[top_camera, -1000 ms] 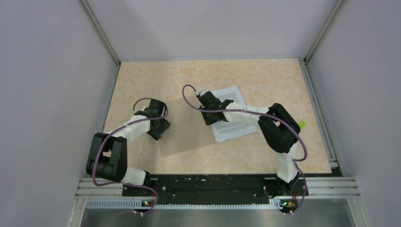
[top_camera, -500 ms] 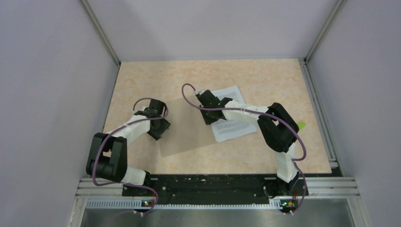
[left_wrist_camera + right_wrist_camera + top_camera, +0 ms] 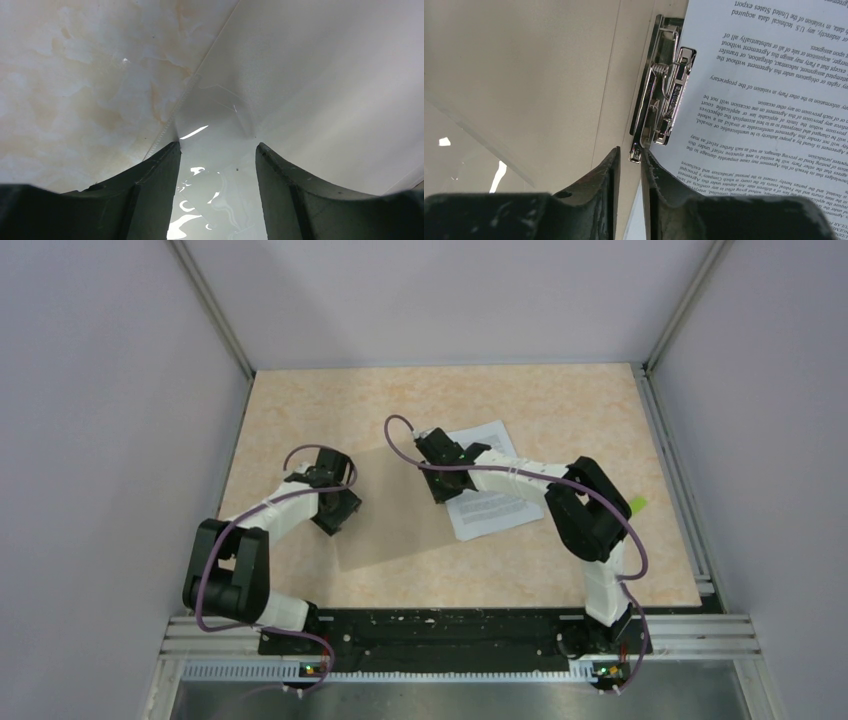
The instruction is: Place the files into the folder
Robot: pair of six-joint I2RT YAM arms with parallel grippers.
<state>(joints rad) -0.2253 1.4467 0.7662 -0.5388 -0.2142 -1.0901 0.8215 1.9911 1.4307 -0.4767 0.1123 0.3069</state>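
Observation:
The brown folder (image 3: 400, 525) lies flat in the middle of the table. The files (image 3: 490, 510), white printed sheets, rest along its right side. In the right wrist view the files (image 3: 764, 100) sit under a metal clip (image 3: 669, 95) beside the folder (image 3: 524, 75). My right gripper (image 3: 629, 150) has its jaws parted by a narrow gap, with the clip's near end just beyond the tips. It hovers at the folder's top right edge (image 3: 440, 485). My left gripper (image 3: 217, 145) stands open over a glossy clear pocket (image 3: 215, 115) at the folder's left edge (image 3: 340, 508).
A small green block (image 3: 638, 504) lies at the right, behind the right arm's elbow. The beige marbled tabletop (image 3: 75, 75) shows left of the folder. Grey walls and metal rails enclose the table on three sides.
My right gripper's jaws have parted slightly from fully shut. Both arms have stayed almost where they were, and folder and files have not shifted.

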